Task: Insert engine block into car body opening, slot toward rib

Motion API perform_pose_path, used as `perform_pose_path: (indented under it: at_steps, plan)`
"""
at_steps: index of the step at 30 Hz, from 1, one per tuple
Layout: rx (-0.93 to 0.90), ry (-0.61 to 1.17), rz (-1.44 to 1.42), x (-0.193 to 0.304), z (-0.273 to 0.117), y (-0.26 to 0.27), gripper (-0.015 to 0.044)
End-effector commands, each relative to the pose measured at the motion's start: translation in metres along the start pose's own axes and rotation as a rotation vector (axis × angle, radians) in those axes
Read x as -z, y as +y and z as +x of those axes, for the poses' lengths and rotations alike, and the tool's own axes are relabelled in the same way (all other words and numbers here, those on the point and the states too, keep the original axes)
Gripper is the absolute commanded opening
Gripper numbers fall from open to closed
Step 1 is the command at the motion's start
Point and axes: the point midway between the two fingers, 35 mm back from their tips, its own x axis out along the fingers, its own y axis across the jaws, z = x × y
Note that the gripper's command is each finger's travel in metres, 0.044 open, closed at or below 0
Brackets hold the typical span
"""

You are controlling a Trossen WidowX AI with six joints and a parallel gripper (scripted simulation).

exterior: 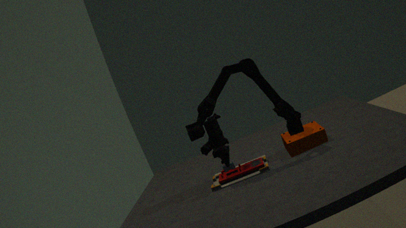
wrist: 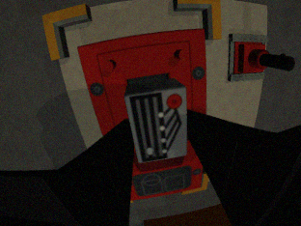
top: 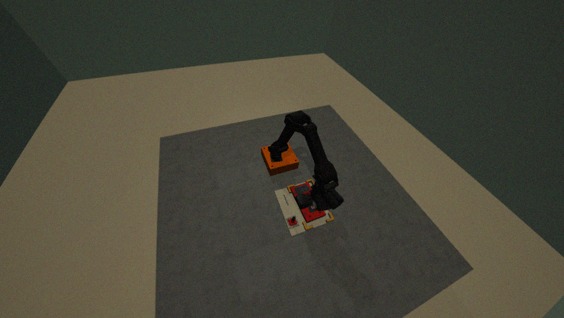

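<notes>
The red car body [top: 313, 214] [wrist: 89, 63] lies on a pale board [top: 291, 208] [wrist: 223, 98]. My gripper [wrist: 157, 121] points down over the car body and is shut on the grey engine block [exterior: 228, 166] [wrist: 177, 132]. In the wrist view the block's top shows black stripes and a red disc, with one dark finger on each side. In the exterior view the block stands out above the car body's top. The opening and the rib under the block are hidden, so how deep it sits and where its slot faces cannot be told.
Yellow corner brackets [top: 308, 226] [wrist: 50, 36] stand around the car body. A small red part with a black peg [top: 292, 222] [wrist: 277, 61] sits in a grey holder on the board beside it. The arm's orange base [top: 280, 161] [exterior: 306, 143] stands beyond the board's other end.
</notes>
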Motion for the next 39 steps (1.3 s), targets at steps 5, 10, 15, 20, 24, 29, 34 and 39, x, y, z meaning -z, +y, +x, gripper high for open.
perform_pose_path:
  at_steps: [5,10,15,20,24,29,34,39]
  plan:
    - [-0.004,0.000,-0.044,0.0000,0.0021,0.0008,0.0158]
    - [-0.004,0.000,-0.028,0.0001,0.0031,0.0008,0.0158]
    - [-0.004,0.000,-0.015,0.0001,0.0041,0.0008,0.0158]
    - [-0.004,0.000,-0.014,0.0001,0.0052,0.0008,0.0158]
    - [-0.004,0.000,-0.017,0.0001,0.0060,0.0008,0.0158]
    - [-0.004,0.000,-0.021,0.0002,0.0070,0.0008,0.0158]
    - [-0.004,0.000,-0.023,0.0002,0.0080,0.0008,0.0158]
    - [-0.004,0.000,-0.025,0.0002,0.0090,0.0008,0.0158]
